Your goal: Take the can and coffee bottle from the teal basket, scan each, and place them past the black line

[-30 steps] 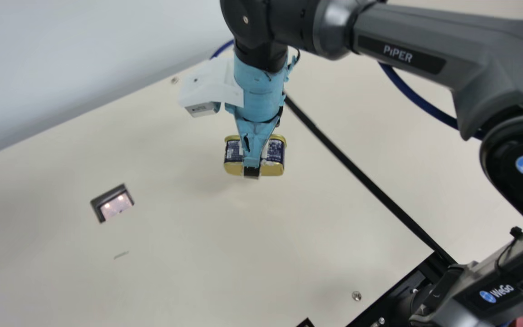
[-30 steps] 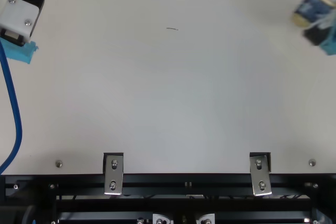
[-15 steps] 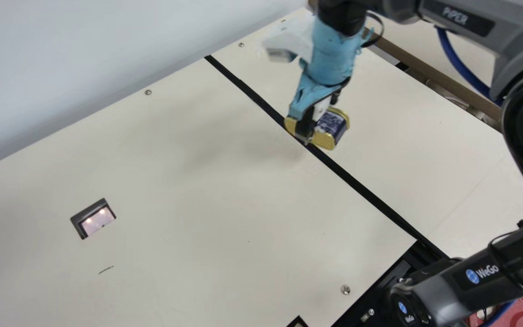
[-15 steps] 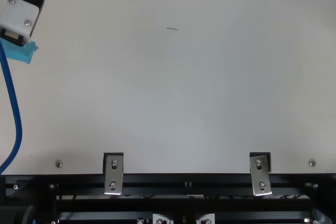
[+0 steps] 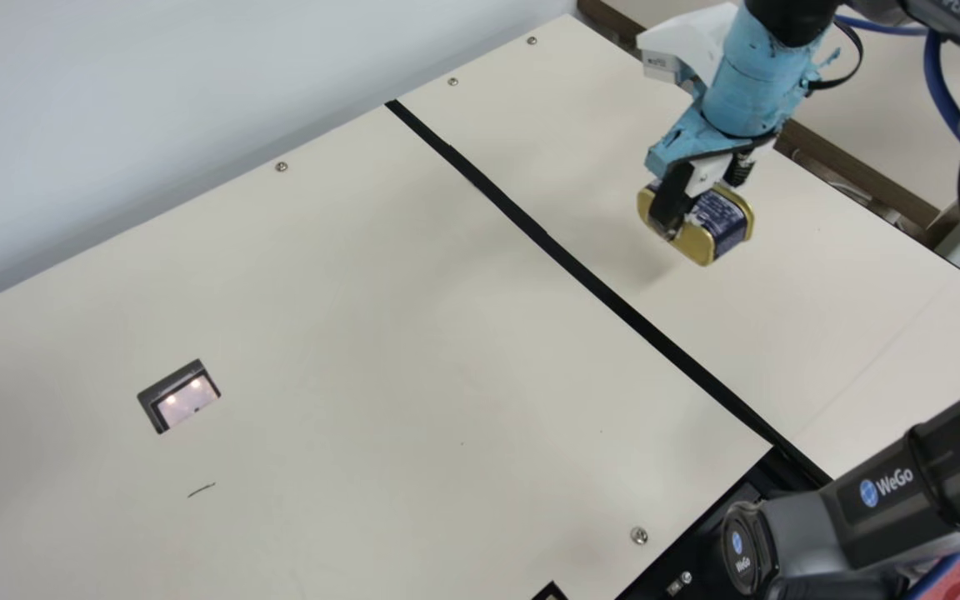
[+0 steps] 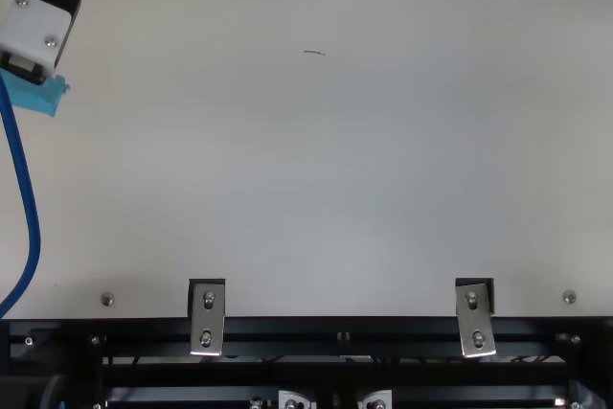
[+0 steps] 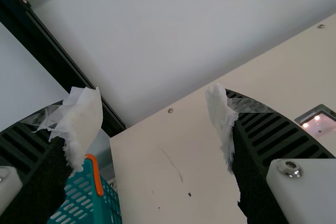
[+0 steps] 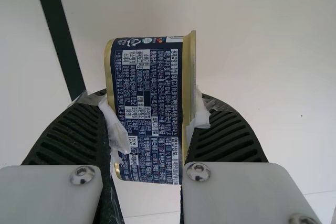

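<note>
main view | right arm (image 5: 753,79) angled down | jaws clamped on can (image 5: 720,222)

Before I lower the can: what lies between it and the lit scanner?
The black line, on an otherwise bare stretch of table, lies between the can and the scanner, as the main view shows.

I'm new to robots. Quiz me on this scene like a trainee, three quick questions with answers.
1. True or false: the left gripper is open.

2. What holds the blue-and-gold metal can?
A) A person's hand
B) The right gripper
C) A metal hook

3. Short answer: is the can above the same side of the straight black line as the glowing rectangular window, or the other side?

Key: 1 true; 2 B; 3 the other side.
</note>
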